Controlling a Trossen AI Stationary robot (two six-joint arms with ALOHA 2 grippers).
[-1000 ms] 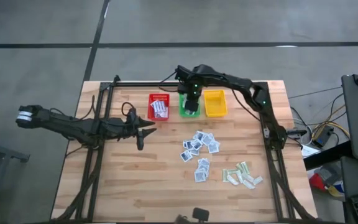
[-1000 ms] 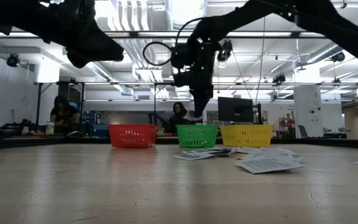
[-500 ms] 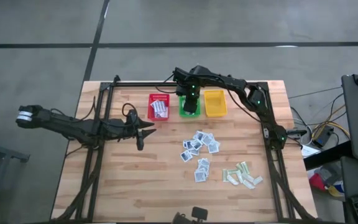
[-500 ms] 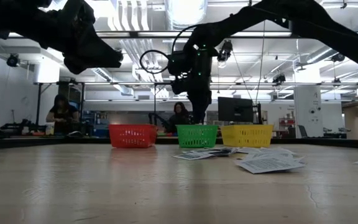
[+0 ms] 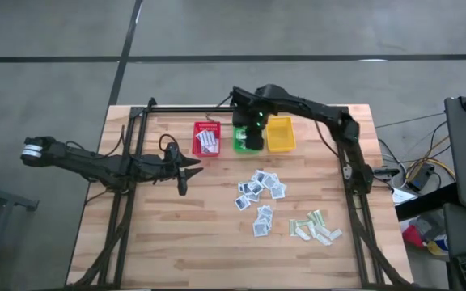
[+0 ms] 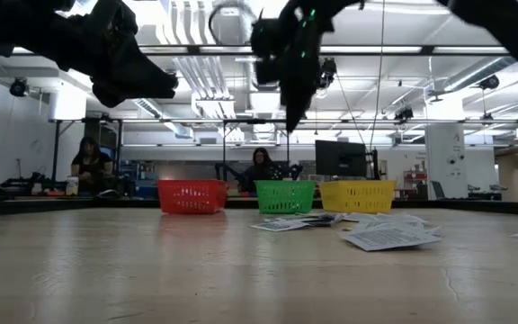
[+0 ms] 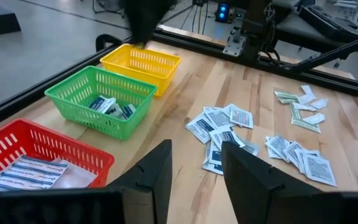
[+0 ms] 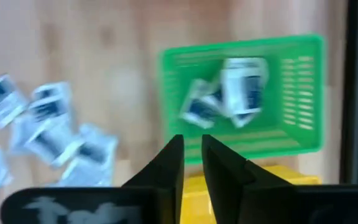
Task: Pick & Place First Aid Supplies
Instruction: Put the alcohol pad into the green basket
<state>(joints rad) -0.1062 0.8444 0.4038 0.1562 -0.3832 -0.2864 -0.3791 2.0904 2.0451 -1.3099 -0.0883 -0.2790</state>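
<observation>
Three baskets (image 5: 245, 136) stand in a row at the 12 o'clock side of the table (image 5: 176, 242): red, green, yellow, from 9 to 3 o'clock. I think each colour is for one sort of packet, because the red one holds oblong striped packets (image 5: 208, 142) and the green one (image 8: 291, 93) holds small square packets (image 8: 229, 93).

My right gripper (image 5: 253, 139) hangs over the green basket, well above its rim in the low view. Its fingers (image 8: 169, 165) stand only a narrow gap apart and nothing is between them. I judge that a square packet was just let go here, but I cannot tell which one.

My left gripper (image 7: 194, 174) waits above bare wood at about 9 o'clock, near the red basket. Its fingers are apart and hold nothing.

Most supplies are not sorted yet. The loose square packets (image 5: 257, 198) lie flat in a scattered heap near the middle, some overlapping, their edges turned every way, so no common direction exists. The pale strips (image 5: 315, 228) lie toward 4 o'clock, well apart from the baskets. Their long axes run mostly from about 11 to 5 o'clock, though a few are turned otherwise. The yellow basket (image 7: 142, 62) looks empty, so I suppose the strips go there. For a strip, I would close the fingers across the short side.
</observation>
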